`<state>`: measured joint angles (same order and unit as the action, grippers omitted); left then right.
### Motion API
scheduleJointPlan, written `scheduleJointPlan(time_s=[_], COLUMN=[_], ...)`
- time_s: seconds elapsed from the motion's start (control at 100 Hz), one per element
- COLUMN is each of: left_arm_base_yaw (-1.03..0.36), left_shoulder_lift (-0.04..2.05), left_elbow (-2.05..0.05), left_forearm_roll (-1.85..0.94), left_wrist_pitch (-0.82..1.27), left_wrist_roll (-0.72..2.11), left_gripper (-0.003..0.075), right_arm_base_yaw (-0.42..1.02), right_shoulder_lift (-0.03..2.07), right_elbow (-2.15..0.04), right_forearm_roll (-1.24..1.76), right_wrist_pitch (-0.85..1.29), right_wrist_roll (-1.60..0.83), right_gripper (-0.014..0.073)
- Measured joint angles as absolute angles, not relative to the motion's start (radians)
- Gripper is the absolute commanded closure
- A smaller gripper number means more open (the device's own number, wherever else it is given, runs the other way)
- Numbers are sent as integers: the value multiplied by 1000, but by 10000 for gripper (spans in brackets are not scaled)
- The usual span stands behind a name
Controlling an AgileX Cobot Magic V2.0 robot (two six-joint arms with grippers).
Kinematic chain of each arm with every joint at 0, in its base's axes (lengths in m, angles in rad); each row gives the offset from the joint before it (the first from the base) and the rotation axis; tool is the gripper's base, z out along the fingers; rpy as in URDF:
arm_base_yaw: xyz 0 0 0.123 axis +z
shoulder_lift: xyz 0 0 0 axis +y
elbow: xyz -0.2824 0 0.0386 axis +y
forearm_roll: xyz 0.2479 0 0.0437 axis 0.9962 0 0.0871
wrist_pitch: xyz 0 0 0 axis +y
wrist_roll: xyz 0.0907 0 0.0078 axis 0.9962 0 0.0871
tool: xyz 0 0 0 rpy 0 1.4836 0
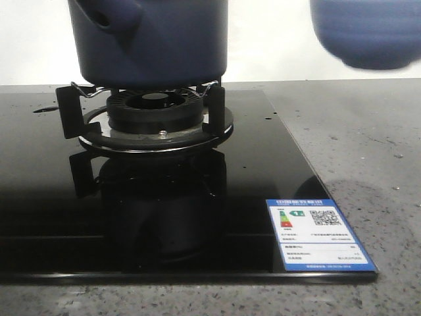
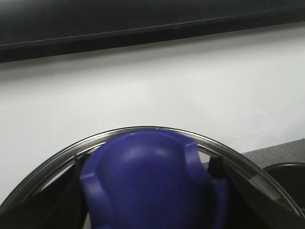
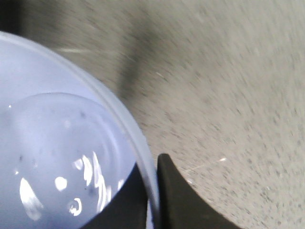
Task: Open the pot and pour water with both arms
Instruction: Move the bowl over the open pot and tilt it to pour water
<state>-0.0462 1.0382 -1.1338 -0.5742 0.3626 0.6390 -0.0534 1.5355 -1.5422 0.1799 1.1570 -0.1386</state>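
The dark navy pot [image 1: 154,39] stands on the burner, its tubular stub [image 1: 108,16] pointing toward the left; its top is cut off by the frame. In the left wrist view my left gripper [image 2: 147,195] is shut on the blue knob [image 2: 147,176] of a glass lid with a metal rim [image 2: 157,130], black fingers [image 2: 62,200] on either side. The light periwinkle bowl [image 1: 368,33] hangs in the air at the upper right. In the right wrist view my right gripper [image 3: 153,191] pinches the bowl's rim [image 3: 138,143]; water lies in the bowl [image 3: 52,162].
The burner with its black pan supports [image 1: 158,112] sits on a black glass hob [image 1: 250,171] with a blue and white label [image 1: 316,234] at its front right corner. Grey speckled counter [image 1: 368,145] lies to the right. A white wall [image 2: 190,86] stands behind.
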Motion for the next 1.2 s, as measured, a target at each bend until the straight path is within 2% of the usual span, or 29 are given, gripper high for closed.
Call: scheduleJointPlan(time_s=[0.41,0.66,0.98,1.2], left_arm_base_yaw=[-38,-36,-36,-36], left_shoulder_lift=[1038,1038,1038,1038], left_elbow=[-1080,-1071,-1071,-1071], left_forearm_roll=[-572,-569,-568,-567], left_wrist_pitch=[363,363,363,363], left_wrist_roll=[639,639,639,639], left_gripper=[353,353,353,353], right_arm_base_yaw=[179,287,351,410], right_shoulder_lift=[1660,1793,1878,1875], right_elbow=[-1957,-2159,-2176,-2075], right_forearm_roll=[206,282,375,365], right_wrist_pitch=[1273,1188,932,719], right_wrist_roll=[-140,-140,-210,-286], right_gripper=[654,654,632,634])
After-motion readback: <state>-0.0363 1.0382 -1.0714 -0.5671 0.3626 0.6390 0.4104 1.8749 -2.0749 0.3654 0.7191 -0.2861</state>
